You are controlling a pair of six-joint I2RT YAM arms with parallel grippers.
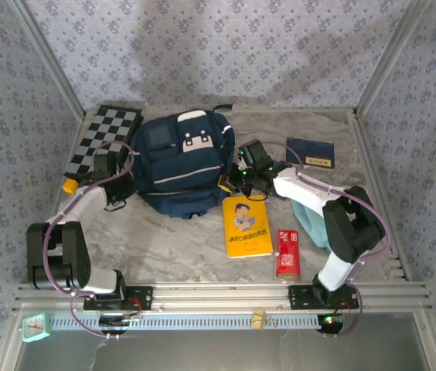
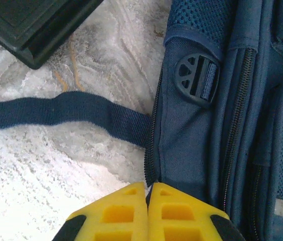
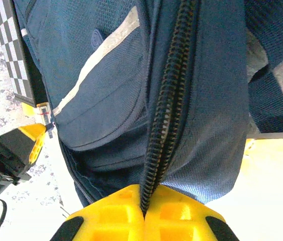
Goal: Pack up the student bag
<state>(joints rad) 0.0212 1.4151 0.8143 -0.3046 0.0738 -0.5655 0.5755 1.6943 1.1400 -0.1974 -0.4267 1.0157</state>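
Observation:
The student bag (image 1: 181, 162), a big navy backpack with white patches and a thin white stripe, lies at the back middle of the table. My left gripper (image 1: 120, 191) is at its left side. In the left wrist view the yellow fingertips (image 2: 131, 193) are shut together at the zipper edge of the bag (image 2: 201, 140), with a dark sliver pinched between them. My right gripper (image 1: 238, 180) is at the bag's right side. In the right wrist view that gripper (image 3: 144, 190) is shut on the bag's black zipper track (image 3: 169, 110), which is partly parted.
A checkered board (image 1: 103, 142) lies left of the bag. A yellow book (image 1: 246, 226) and a red packet (image 1: 287, 253) lie in front, a navy booklet (image 1: 311, 153) at the back right, and a pale teal thing (image 1: 308, 222) under the right arm. A loose strap (image 2: 56, 111) runs across the table.

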